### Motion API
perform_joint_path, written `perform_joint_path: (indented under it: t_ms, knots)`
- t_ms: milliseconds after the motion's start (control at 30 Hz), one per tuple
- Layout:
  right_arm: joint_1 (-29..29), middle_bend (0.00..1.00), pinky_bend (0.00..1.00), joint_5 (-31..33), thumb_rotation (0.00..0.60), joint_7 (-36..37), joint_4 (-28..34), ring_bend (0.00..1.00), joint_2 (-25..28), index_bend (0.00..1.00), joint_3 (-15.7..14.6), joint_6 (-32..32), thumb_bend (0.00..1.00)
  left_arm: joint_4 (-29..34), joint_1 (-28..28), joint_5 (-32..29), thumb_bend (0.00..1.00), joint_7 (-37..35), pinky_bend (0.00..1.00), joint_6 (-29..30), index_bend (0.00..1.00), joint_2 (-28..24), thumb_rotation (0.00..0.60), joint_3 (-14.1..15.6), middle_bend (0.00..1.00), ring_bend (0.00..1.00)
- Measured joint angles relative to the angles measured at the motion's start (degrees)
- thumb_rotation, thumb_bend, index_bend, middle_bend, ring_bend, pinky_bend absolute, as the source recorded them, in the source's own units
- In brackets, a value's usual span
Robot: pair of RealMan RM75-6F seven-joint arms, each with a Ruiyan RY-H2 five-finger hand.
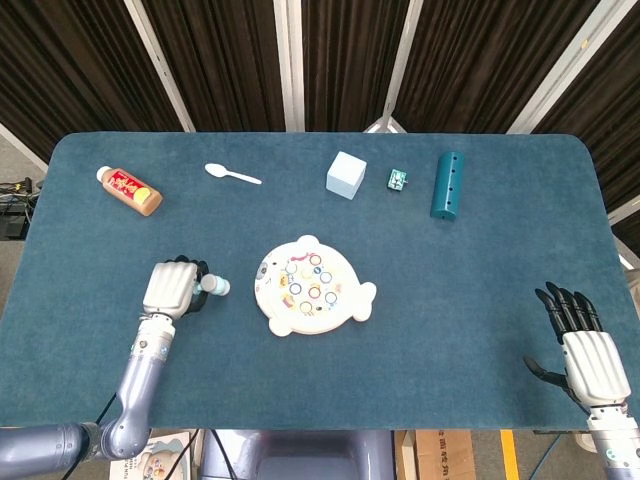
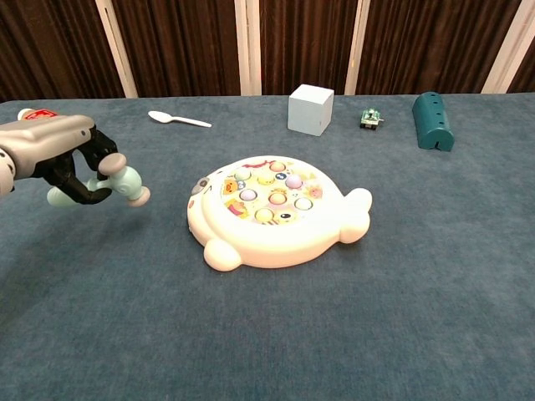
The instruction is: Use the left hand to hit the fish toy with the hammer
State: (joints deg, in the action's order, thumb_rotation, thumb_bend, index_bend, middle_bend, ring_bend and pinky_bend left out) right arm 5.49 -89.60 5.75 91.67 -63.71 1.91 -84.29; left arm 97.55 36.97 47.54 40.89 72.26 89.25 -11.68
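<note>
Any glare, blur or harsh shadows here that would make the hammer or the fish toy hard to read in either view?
Head view: even light, no glare, sharp; the hammer is mostly hidden under the left hand. Chest view: the fish toy is crisp with only a soft shadow at its base; the hammer head is clear, while the near left hand looks slightly soft.

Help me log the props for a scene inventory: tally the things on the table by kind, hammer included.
Toys: 3 (fish toy, hammer, small green toy)
Bottle: 1
Spoon: 1
White cube: 1
Teal block: 1
Total: 7
</note>
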Motion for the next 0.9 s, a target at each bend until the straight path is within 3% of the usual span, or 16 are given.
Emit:
perform_joint_path:
  t_ms: [500,900]
  knots:
    - [0.13,0.0,0.03,1.19,0.6,1.53,0.62,0.0,0.19,0.0,0.21,0.93,0.21,3.41,6.88,-4.7,0.6,4.46,0.44,-1.9,0.74,-0.18,0.6,-6.6,0.53,0.35]
    - [0.37,0.0,0.03,2.2,0.6,2.96,1.3,0.0,0.42,0.0,0.4,1.96,0.21,0.7,16.65,-15.41,0.6,12.37,0.45,-3.32,0.74,3.3,0.6,-12.54,0.54,0.36]
